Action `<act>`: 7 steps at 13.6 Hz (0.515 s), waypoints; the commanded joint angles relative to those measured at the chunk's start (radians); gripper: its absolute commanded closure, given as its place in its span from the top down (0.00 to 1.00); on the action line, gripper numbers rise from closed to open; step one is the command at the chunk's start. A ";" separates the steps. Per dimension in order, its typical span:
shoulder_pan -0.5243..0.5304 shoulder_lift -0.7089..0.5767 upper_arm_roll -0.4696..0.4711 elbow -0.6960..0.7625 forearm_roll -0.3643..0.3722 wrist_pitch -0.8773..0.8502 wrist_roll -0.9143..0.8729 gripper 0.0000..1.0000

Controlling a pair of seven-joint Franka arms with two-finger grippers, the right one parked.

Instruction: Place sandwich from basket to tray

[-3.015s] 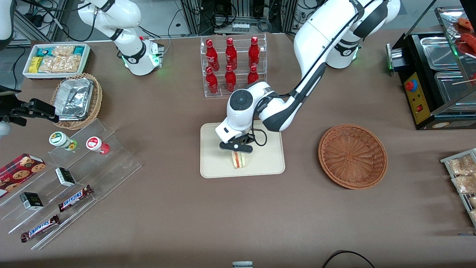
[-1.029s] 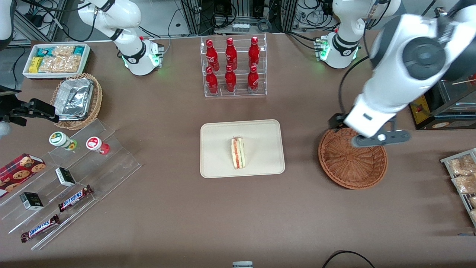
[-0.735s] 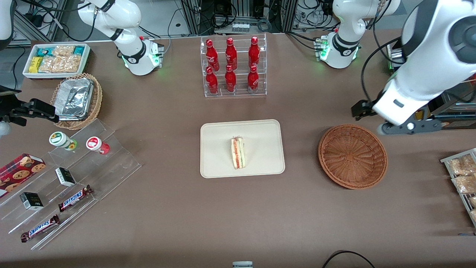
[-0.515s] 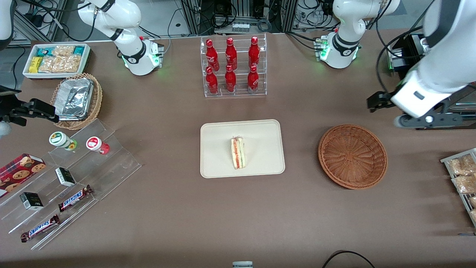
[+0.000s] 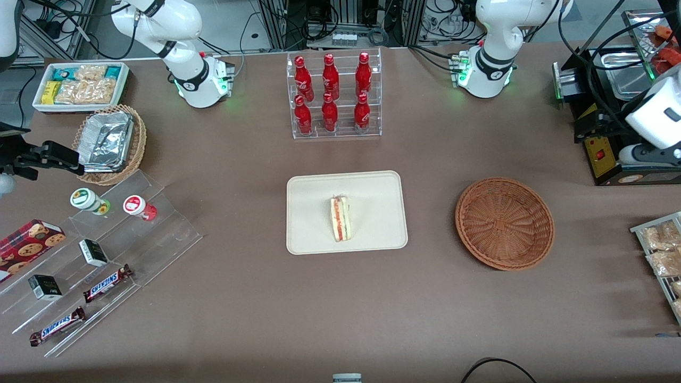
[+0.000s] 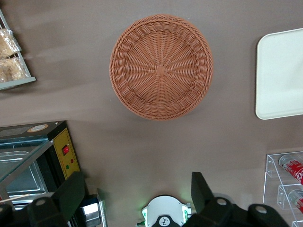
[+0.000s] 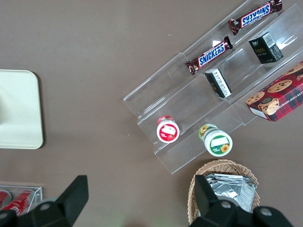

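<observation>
The sandwich (image 5: 340, 218), a pale wedge with orange-red and green layers, lies on the cream tray (image 5: 372, 191) near its middle. The reddish-brown wicker basket (image 5: 504, 223) is empty; the left wrist view looks straight down into the basket (image 6: 161, 66), with a corner of the tray (image 6: 284, 75) beside it. My gripper (image 5: 649, 155) hangs high toward the working arm's end of the table, over the black appliance and well away from the basket and tray. In the left wrist view the gripper (image 6: 137, 198) is open, with nothing between its fingers (image 6: 71, 194).
A clear rack of red bottles (image 5: 332, 96) stands farther from the camera than the tray. The black appliance with metal pans (image 5: 612, 111) and a rack of bagged snacks (image 5: 659, 250) sit at the working arm's end. A stepped acrylic display (image 5: 106, 250) lies toward the parked arm's end.
The gripper has let go of the sandwich on the tray, then swung past the basket toward the working arm's end and risen. The sandwich has stayed put.
</observation>
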 commanded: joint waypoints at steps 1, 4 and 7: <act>-0.020 -0.093 0.015 -0.101 -0.011 0.034 0.016 1.00; -0.012 -0.122 0.015 -0.138 -0.011 0.079 0.017 1.00; -0.009 -0.116 0.015 -0.116 -0.011 0.084 0.013 1.00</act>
